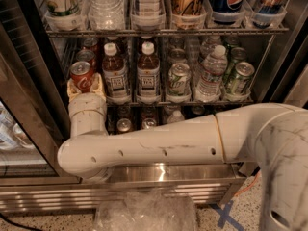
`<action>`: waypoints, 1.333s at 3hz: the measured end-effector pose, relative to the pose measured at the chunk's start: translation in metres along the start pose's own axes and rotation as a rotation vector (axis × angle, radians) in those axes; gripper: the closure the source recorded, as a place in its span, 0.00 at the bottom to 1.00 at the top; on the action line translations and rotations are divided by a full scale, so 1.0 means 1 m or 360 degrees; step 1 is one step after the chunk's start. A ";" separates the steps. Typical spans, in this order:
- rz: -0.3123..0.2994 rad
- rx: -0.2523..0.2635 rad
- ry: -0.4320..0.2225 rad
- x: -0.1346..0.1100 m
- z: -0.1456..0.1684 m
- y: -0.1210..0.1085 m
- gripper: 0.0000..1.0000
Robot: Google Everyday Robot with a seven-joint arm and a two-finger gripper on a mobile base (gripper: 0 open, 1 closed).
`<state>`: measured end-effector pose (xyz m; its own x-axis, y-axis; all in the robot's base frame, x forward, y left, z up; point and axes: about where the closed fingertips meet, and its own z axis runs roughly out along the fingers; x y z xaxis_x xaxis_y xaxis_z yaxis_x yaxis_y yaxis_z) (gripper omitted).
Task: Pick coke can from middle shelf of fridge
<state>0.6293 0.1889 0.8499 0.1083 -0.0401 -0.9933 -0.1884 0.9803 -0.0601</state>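
The coke can (81,75) is red with white script and a silver top. It stands at the front of the leftmost lane of the middle shelf (192,102) in the fridge (29,105). My gripper (85,86) reaches up into that lane, its beige fingers (72,87) on both sides of the can's lower half and shut on it. My white arm (159,146) runs from the right across the fridge's lower part and hides much of the bottom shelf.
More red cans (86,57) stand behind the held one. To its right are brown tea bottles (115,76), green-and-silver cans (179,79) and a water bottle (211,71). The upper rack (163,32) hangs close above. Crumpled plastic (144,211) lies on the floor.
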 end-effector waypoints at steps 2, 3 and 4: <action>0.0215 -0.0410 -0.0172 -0.045 -0.021 0.009 1.00; 0.0333 -0.0632 -0.0205 -0.056 -0.033 0.009 1.00; 0.0374 -0.0794 -0.0151 -0.051 -0.053 0.006 1.00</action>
<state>0.5706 0.1863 0.8944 0.0906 0.2089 -0.9737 -0.6548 0.7492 0.0998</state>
